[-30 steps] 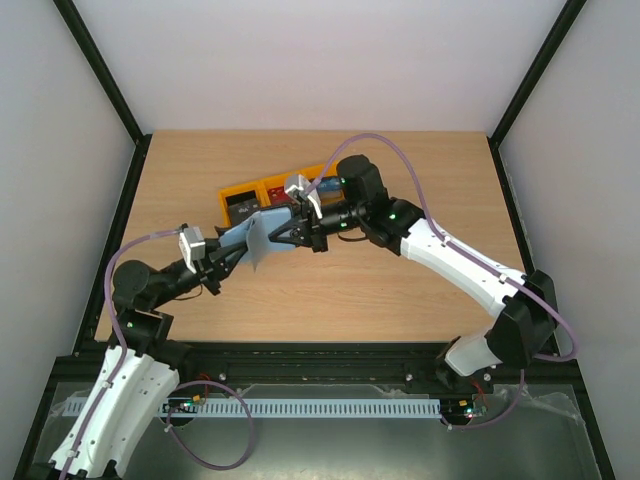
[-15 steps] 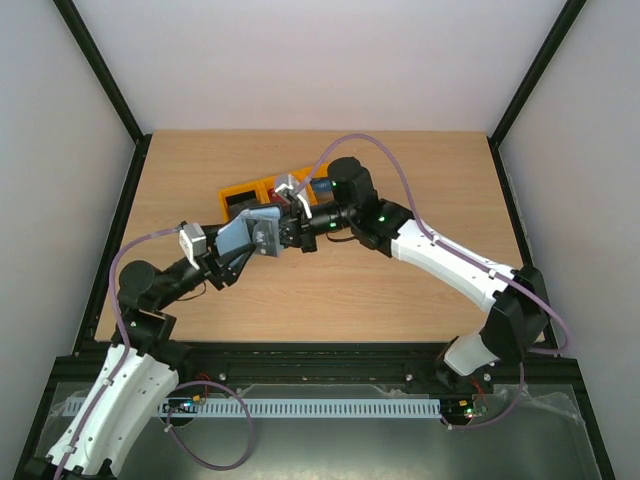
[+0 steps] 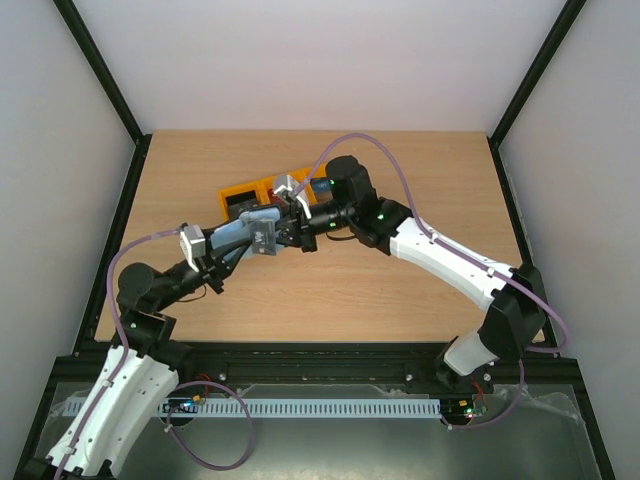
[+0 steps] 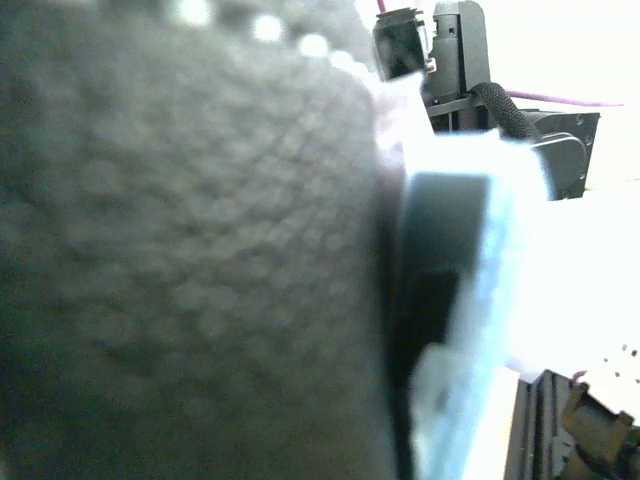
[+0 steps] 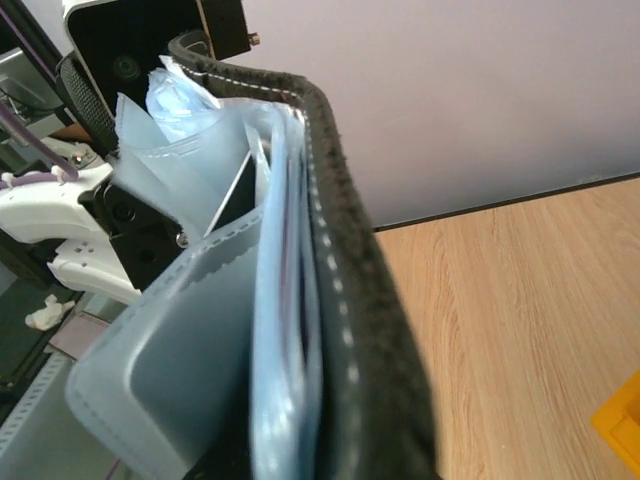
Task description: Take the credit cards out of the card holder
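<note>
The card holder [image 3: 256, 230] is held in the air between both grippers, just in front of the yellow bins. My left gripper [image 3: 232, 248] is shut on its near-left side; in the left wrist view its black grained cover [image 4: 180, 260] fills the frame, with a blue-grey pocket [image 4: 470, 300] at the right. My right gripper [image 3: 284, 232] is shut on its right side; the right wrist view shows its stitched black edge [image 5: 345, 290] and blue-grey pockets [image 5: 190, 360] edge-on. A dark grey card [image 3: 241, 208], a red card [image 3: 273, 190] and a blue card [image 3: 322, 187] lie in the bins.
A row of yellow plastic bins [image 3: 232, 192] stands on the wooden table [image 3: 400, 290] right behind the grippers. Black frame posts run along the table's sides. One bin's corner [image 5: 620, 420] shows at the lower right of the right wrist view.
My right gripper has moved left, closer onto the card holder. The card holder has turned from an open, spread flap to a more folded, flatter pose between the two grippers.
</note>
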Robot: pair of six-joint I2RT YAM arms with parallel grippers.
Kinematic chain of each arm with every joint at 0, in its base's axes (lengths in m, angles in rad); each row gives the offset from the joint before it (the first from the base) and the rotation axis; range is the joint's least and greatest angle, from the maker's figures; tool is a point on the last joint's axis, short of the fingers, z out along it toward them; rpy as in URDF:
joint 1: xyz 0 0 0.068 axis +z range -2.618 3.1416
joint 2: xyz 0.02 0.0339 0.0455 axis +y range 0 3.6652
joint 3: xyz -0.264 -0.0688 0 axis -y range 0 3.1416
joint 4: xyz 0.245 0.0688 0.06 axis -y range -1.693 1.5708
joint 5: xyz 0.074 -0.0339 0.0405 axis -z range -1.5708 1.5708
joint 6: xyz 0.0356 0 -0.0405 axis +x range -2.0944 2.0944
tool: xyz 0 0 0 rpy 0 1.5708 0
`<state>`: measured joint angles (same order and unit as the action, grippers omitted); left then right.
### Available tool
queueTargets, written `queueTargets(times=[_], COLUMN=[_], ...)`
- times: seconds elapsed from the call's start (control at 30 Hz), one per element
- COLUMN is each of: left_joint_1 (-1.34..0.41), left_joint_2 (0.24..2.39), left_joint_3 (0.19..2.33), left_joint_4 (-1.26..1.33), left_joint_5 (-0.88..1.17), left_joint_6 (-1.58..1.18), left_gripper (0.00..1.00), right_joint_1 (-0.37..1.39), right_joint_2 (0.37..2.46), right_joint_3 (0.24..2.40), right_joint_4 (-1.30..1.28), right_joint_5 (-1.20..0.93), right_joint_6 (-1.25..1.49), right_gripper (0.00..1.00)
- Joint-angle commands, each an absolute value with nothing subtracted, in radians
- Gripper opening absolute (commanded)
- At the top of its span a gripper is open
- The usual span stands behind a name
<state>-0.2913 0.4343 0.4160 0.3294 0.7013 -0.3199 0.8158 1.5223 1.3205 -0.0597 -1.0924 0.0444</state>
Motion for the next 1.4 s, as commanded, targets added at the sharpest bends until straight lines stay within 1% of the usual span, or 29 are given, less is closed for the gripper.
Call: queueTargets(times=[0.0,0.07,0.2,0.3,0.4,0.43,0.5,0.7,0.87,1.03,1.17,1.2,1.23,1.3,1.37], left_joint_1=[-0.283,-0.276,-0.255,-0.247,-0.247,-0.247,-0.247,-0.247,-0.247,-0.246,-0.247,-0.248,-0.247,-0.247,-0.247], left_joint_2=[0.434,0.432,0.43,0.424,0.423,0.423,0.424,0.425,0.425,0.429,0.429,0.429,0.43,0.429,0.43], left_joint_3=[0.413,0.423,0.431,0.425,0.42,0.419,0.419,0.416,0.423,0.421,0.418,0.419,0.419,0.417,0.414], left_joint_4=[0.367,0.341,0.314,0.328,0.331,0.332,0.339,0.376,0.377,0.401,0.421,0.426,0.428,0.436,0.44], left_joint_5=[0.692,0.639,0.555,0.569,0.587,0.589,0.599,0.66,0.686,0.712,0.734,0.739,0.742,0.75,0.747], left_joint_6=[-0.367,-0.386,-0.429,-0.432,-0.426,-0.424,-0.42,-0.409,-0.404,-0.419,-0.434,-0.439,-0.443,-0.451,-0.455], left_gripper=[0.02,0.02,0.02,0.02,0.02,0.02,0.02,0.03,0.03,0.03,0.02,0.03,0.02,0.02,0.02], right_joint_1=[0.836,0.823,0.777,0.756,0.75,0.75,0.75,0.755,0.772,0.772,0.773,0.773,0.773,0.773,0.772], right_joint_2=[1.508,1.495,1.443,1.396,1.361,1.354,1.351,1.415,1.459,1.499,1.541,1.55,1.557,1.558,1.549], right_joint_3=[1.356,1.345,1.294,1.284,1.288,1.289,1.293,1.283,1.29,1.304,1.336,1.351,1.365,1.375,1.371], right_joint_4=[-0.08,-0.086,-0.095,-0.171,-0.27,-0.288,-0.287,-0.021,0.129,0.146,0.048,0.023,0.002,0.007,0.012], right_joint_5=[-1.129,-1.109,-1.073,-1.038,-1.019,-1.02,-1.017,-0.929,-0.929,-0.932,-0.986,-1.029,-1.083,-1.152,-1.173], right_joint_6=[0.031,0.029,0.02,-0.046,-0.12,-0.138,-0.135,0.128,0.211,0.206,0.15,0.128,0.112,0.109,0.105], right_gripper=[0.14,0.25,0.53,0.72,0.95,0.99,0.99,0.99,0.99,0.99,1.0,0.92,0.72,0.39,0.13])
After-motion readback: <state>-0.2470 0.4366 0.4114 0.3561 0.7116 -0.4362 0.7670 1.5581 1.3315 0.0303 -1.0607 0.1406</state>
